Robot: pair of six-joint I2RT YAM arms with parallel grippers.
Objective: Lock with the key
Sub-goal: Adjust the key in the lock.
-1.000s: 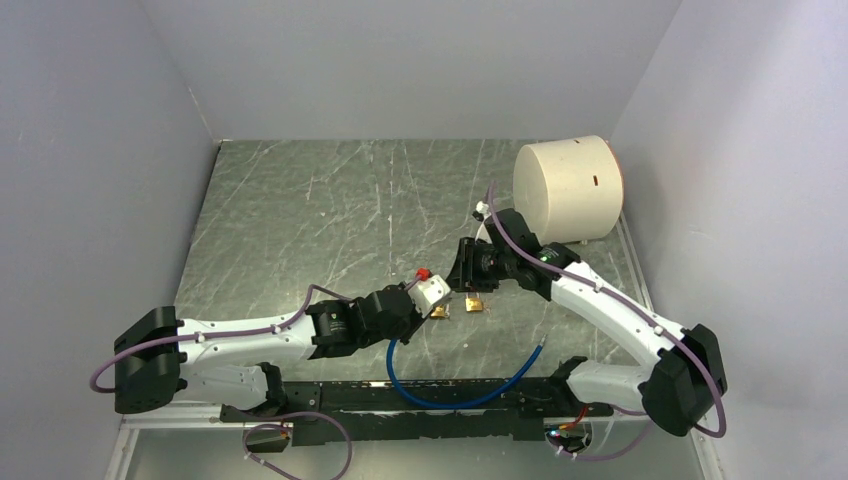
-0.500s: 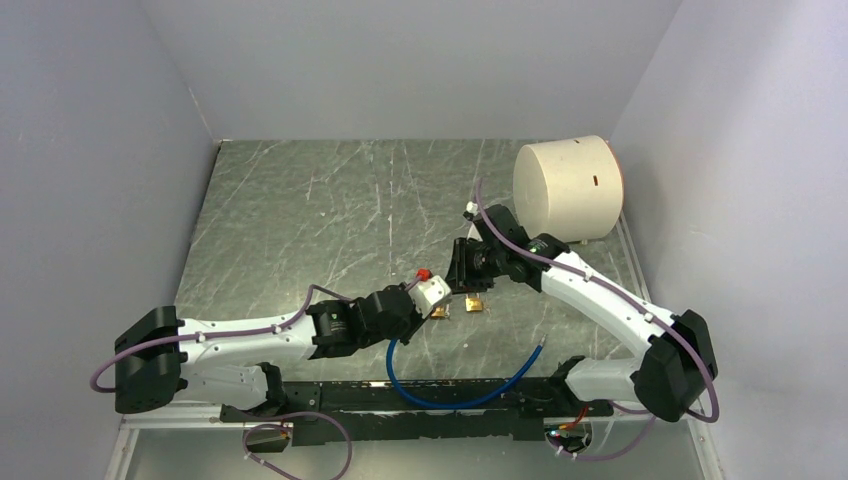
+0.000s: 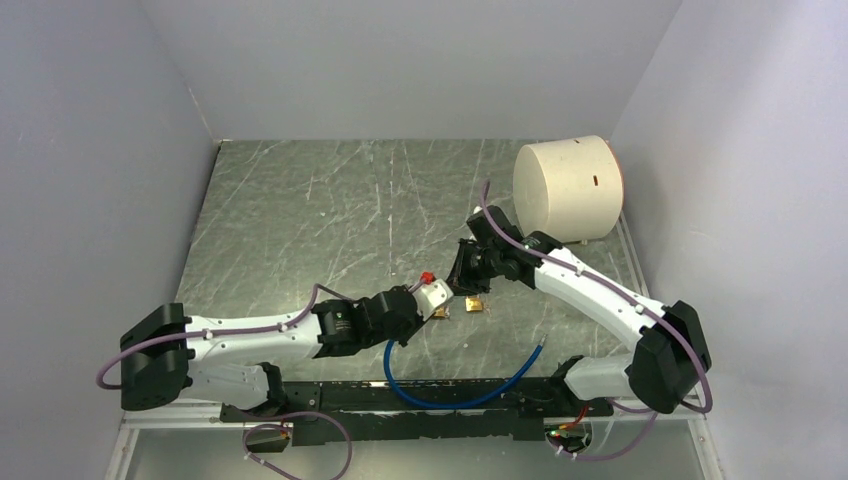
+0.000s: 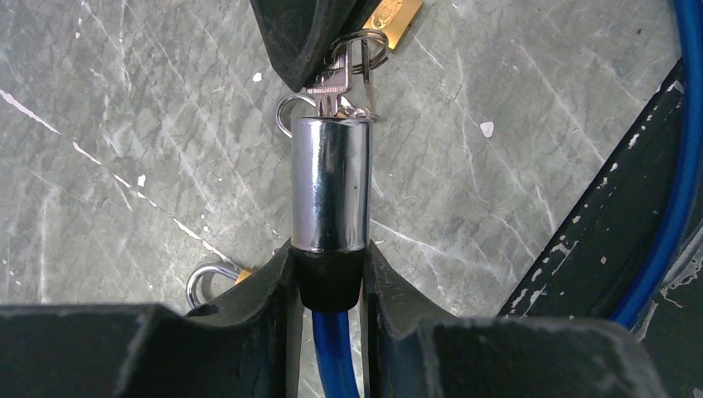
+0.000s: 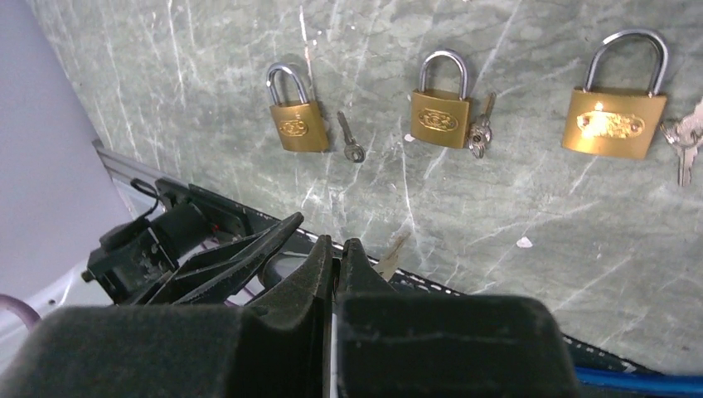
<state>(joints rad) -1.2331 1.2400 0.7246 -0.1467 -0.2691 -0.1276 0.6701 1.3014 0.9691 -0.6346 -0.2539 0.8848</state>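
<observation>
The left gripper [image 4: 330, 267] is part-closed around the base of the chrome cable-lock cylinder [image 4: 332, 182], holding it. The key [image 4: 330, 89] sits in the cylinder's end, and its head looks pinched by the right gripper [image 5: 337, 249], which is squeezed fully closed. Turning off-axis could bend the key. Such a thin pinch may slip, or the cylinder may rotate within the left grip.
</observation>
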